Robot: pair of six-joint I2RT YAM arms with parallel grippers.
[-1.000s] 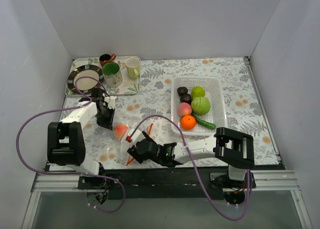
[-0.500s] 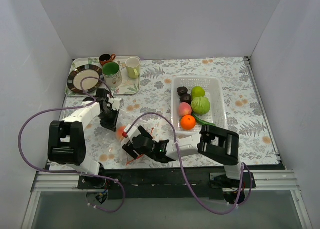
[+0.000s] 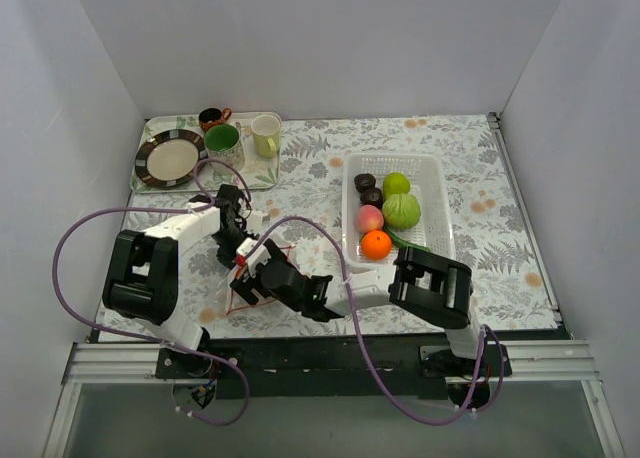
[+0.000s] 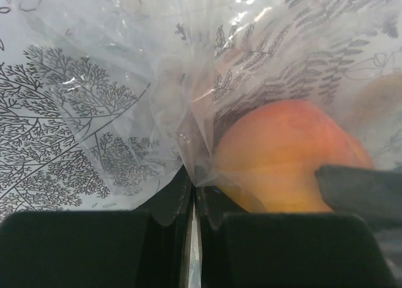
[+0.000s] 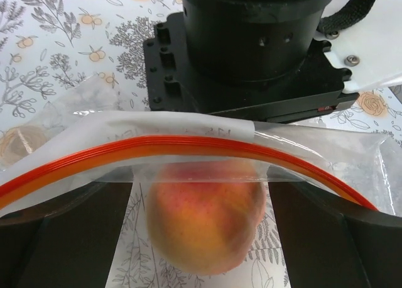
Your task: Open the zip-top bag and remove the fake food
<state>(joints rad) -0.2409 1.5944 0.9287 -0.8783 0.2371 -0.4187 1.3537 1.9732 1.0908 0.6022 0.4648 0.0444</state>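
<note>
The zip-top bag (image 5: 81,121) is clear plastic with an orange-red zip strip (image 5: 188,146), and it lies at the table's near left (image 3: 233,296). A pink-orange peach (image 5: 207,219) sits inside it and also shows in the left wrist view (image 4: 282,156). My left gripper (image 4: 193,187) is shut on a fold of the bag's plastic beside the peach; from above it is at the bag's far side (image 3: 240,250). My right gripper (image 5: 201,238) is open, its fingers (image 5: 63,238) either side of the peach at the zip strip, and it meets the bag from the near side (image 3: 250,284). The top view hides the peach.
A white perforated basket (image 3: 440,193) at the right holds an orange (image 3: 376,244), a peach (image 3: 369,218), green fruits (image 3: 401,211), dark pieces (image 3: 365,182) and a green pod (image 3: 410,244). A tray (image 3: 262,178) at the back left holds a plate (image 3: 170,158) and mugs (image 3: 224,146).
My left gripper has moved right and nearer, onto the bag. My right gripper has moved left along the bag. The peach, seen from above before, is now covered by the grippers.
</note>
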